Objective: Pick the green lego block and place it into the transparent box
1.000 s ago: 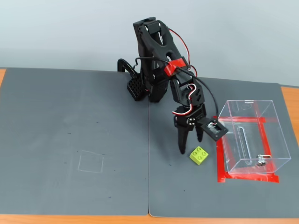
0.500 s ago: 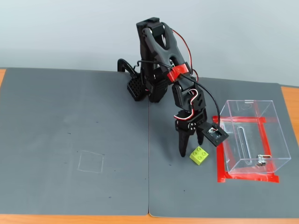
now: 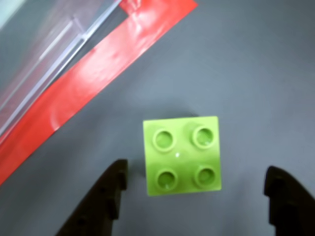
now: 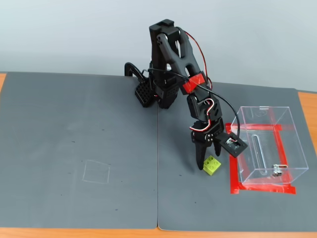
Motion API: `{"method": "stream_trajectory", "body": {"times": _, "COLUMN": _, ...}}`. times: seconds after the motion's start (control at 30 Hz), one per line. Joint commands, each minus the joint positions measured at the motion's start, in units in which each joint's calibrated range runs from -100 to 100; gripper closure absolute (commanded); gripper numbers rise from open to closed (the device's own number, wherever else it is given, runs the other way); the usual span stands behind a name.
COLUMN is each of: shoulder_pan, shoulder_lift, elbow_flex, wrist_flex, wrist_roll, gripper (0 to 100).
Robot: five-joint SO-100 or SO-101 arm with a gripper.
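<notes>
Fixed view: the dark grey matte counter (image 4: 79,148) carries the clear acrylic cube-like box (image 4: 267,146), ringed by red tape (image 4: 261,188). The wrist view crops that box to one blurred wall. The black two-finger pincer (image 4: 209,166) stands wide open, empty, straddling the small lime-green square plastic brick (image 3: 181,155), studs up, no longer side, just beside the box.

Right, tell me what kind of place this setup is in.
Most likely a hobby or lab tabletop for robot practice: a small black arm with exposed red wiring on a dark grey mat, red tape marking the spot of the transparent box, plain wall behind.
</notes>
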State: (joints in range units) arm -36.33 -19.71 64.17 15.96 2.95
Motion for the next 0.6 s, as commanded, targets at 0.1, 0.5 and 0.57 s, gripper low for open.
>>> {"method": "stream_trajectory", "body": {"times": 0.1, "shoulder_pan": -0.93, "shoulder_lift": 2.03, "elbow_flex": -2.79, "wrist_flex": -2.76, "wrist_roll": -1.05, "gripper": 69}}
{"method": "stream_trajectory", "body": {"times": 0.5, "shoulder_pan": -0.63, "shoulder_lift": 4.75, "elbow_flex": -2.97, "wrist_flex": -6.41, "wrist_roll": -1.05, "gripper": 69}}
{"method": "stream_trajectory", "body": {"times": 0.57, "shoulder_pan": -0.56, "shoulder_lift": 5.00, "elbow_flex": -2.97, "wrist_flex": -6.41, "wrist_roll": -1.26, "gripper": 69}}
